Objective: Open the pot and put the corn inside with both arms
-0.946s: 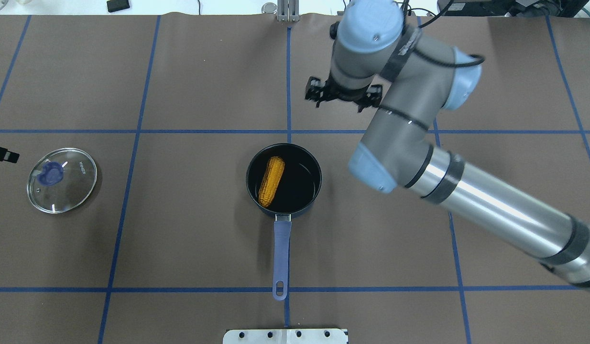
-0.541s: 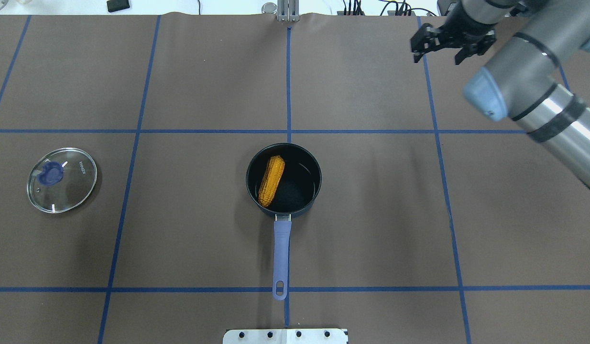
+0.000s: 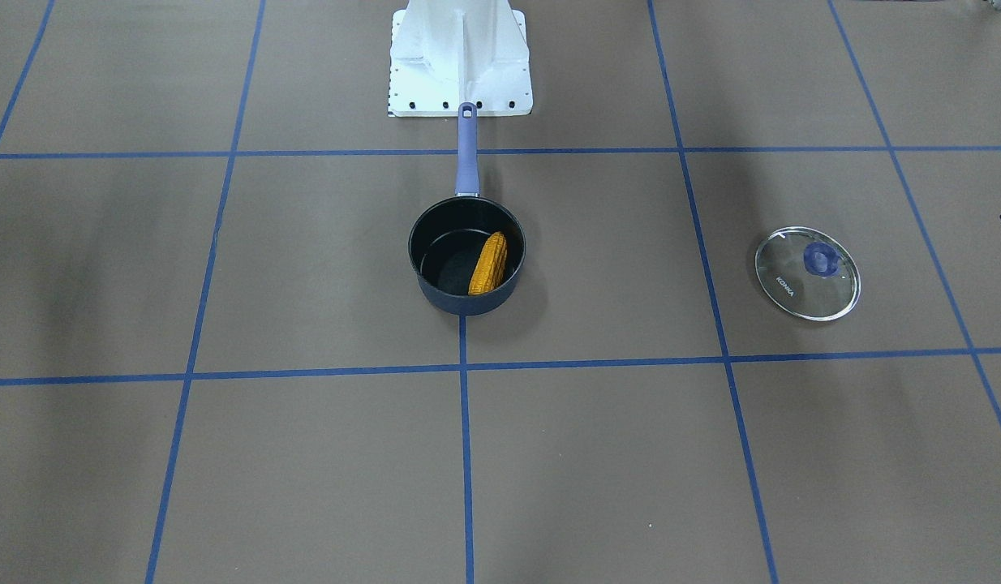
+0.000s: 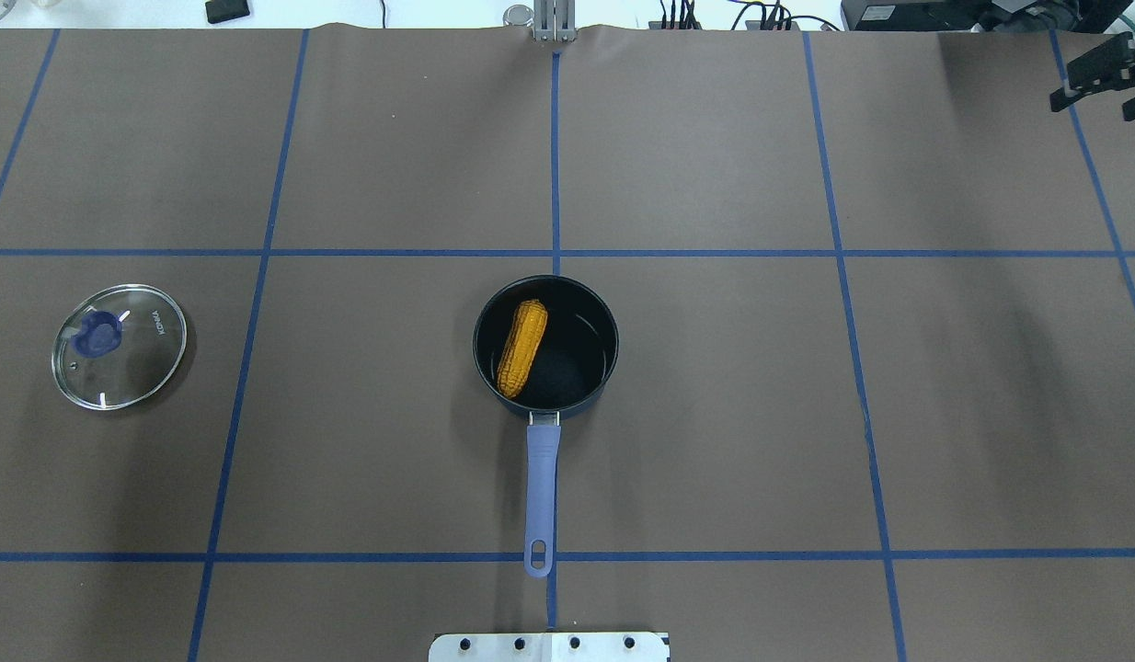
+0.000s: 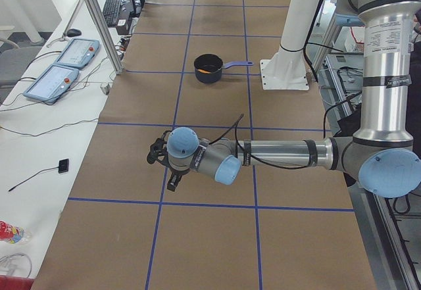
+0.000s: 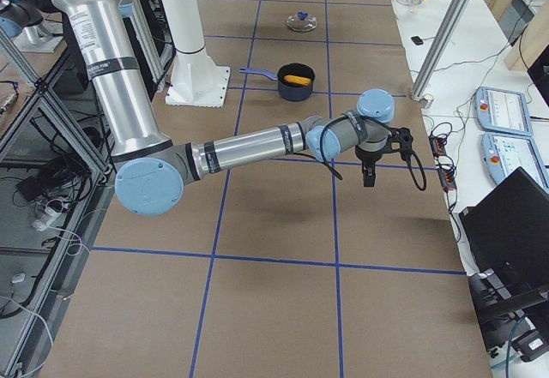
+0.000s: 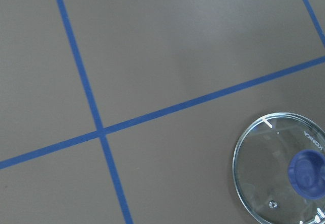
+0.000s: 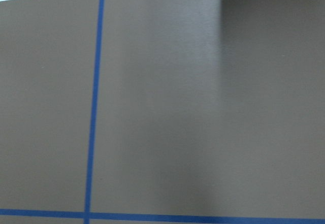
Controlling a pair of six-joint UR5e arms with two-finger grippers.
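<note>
The dark navy pot [image 4: 575, 360] stands open at the table's middle, its periwinkle handle [image 4: 542, 487] pointing toward the robot base. The yellow corn [image 4: 521, 348] lies inside it, leaning against the left wall; it also shows in the front view [image 3: 488, 264]. My right gripper [image 4: 1096, 99] is open and empty at the far right back edge, far from the pot. My left gripper [image 5: 161, 169] hovers off the table's left end, beyond the lid; it is open.
The glass KONKA lid [image 4: 119, 346] with its blue knob lies flat on the table far left of the pot, also in the left wrist view [image 7: 280, 173]. The white robot base plate [image 3: 460, 57] stands near the end of the pot handle.
My right arm has swung from just behind the pot to the far right back corner, gripper still open. The left gripper's tip has left the overhead view's left edge. Pot, corn and lid are unmoved.
</note>
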